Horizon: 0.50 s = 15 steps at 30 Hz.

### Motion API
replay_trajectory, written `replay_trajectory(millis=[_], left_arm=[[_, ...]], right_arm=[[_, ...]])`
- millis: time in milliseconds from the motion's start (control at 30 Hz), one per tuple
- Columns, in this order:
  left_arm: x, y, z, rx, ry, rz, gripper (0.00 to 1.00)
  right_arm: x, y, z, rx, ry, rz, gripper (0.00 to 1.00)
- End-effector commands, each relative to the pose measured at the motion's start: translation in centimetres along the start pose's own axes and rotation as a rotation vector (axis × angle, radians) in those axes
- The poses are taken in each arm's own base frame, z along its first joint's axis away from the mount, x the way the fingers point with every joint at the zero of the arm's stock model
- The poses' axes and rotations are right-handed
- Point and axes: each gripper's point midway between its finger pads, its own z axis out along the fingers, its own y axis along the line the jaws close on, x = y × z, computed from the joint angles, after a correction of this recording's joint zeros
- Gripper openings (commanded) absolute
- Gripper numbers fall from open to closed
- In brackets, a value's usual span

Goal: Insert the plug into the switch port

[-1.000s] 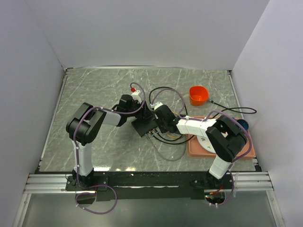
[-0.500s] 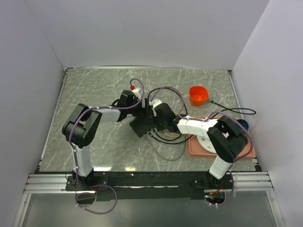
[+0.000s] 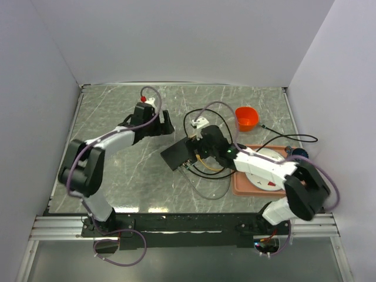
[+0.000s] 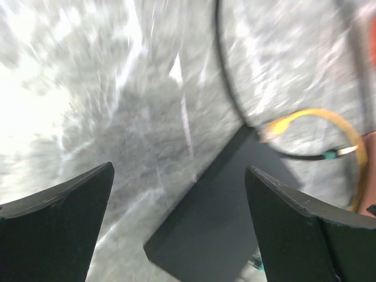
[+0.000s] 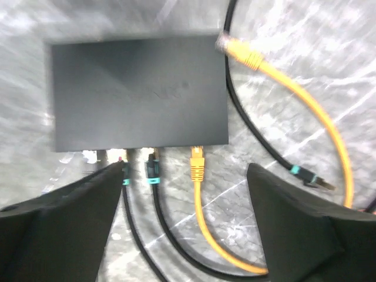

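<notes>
The black switch (image 5: 138, 91) lies flat on the marble table, also visible from above as the switch (image 3: 175, 156). A yellow plug (image 5: 197, 162) sits with its tip in a socket on the switch's near edge, beside two black plugs (image 5: 153, 170) with teal collars. My right gripper (image 5: 187, 167) hovers open over this plug, touching nothing. The yellow cable's other end (image 5: 235, 50) lies loose by the switch's corner. My left gripper (image 4: 179, 170) is open and empty. It stands up and to the left of the switch (image 4: 217, 229), apart from it, seen from above as the left gripper (image 3: 164, 123).
An orange bowl (image 3: 247, 117) stands at the back right. A salmon tray (image 3: 239, 185) holding a white plate (image 3: 264, 167) lies under my right arm. Black cables (image 3: 205, 173) loop on the table between the switch and the tray.
Both grippers have opened. My left arm has swung back and left, away from the switch. My right gripper has let go of the yellow plug and drawn back from it.
</notes>
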Motion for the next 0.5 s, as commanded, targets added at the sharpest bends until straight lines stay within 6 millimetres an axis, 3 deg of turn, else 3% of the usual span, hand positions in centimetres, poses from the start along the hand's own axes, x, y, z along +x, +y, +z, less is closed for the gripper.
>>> replay_trajectory(millis=[0,67,133,167,200,267,467], left_arm=[[-4.7,-2.7,-5.6,0.039,-0.166,0.057,0.99],[-6.0,-3.7,-8.2,0.070,-0.232,0.071,0.99],[-5.6,-4.0,-9.5,0.097,-0.252,0.076,0.97],[-6.4,-4.7,-11.5,0.118,-0.303,0.083,0.97],[-5.6,-4.3,-11.9,0.116,-0.300,0.076,0.97],[-6.3,-4.5,-14.6,0.111,-0.361,0.049,0.97],[-5.4,-3.5,-19.2,0.088,-0.459,-0.004,0.97]], right_arm=[[-4.2,-0.3,-4.1,-0.004,-0.193,0.024,0.99],[-5.8,-0.4,-6.2,-0.007,-0.280,0.030,0.99],[-6.5,-0.8,-8.0,-0.002,-0.324,0.038,0.99],[-6.6,-0.9,-8.6,0.000,-0.337,0.038,0.99],[-7.3,-1.1,-9.8,0.004,-0.378,0.047,0.99],[-6.9,-1.5,-10.8,0.015,-0.401,0.053,0.99],[-5.1,-2.9,-14.1,0.050,-0.447,0.073,0.99]])
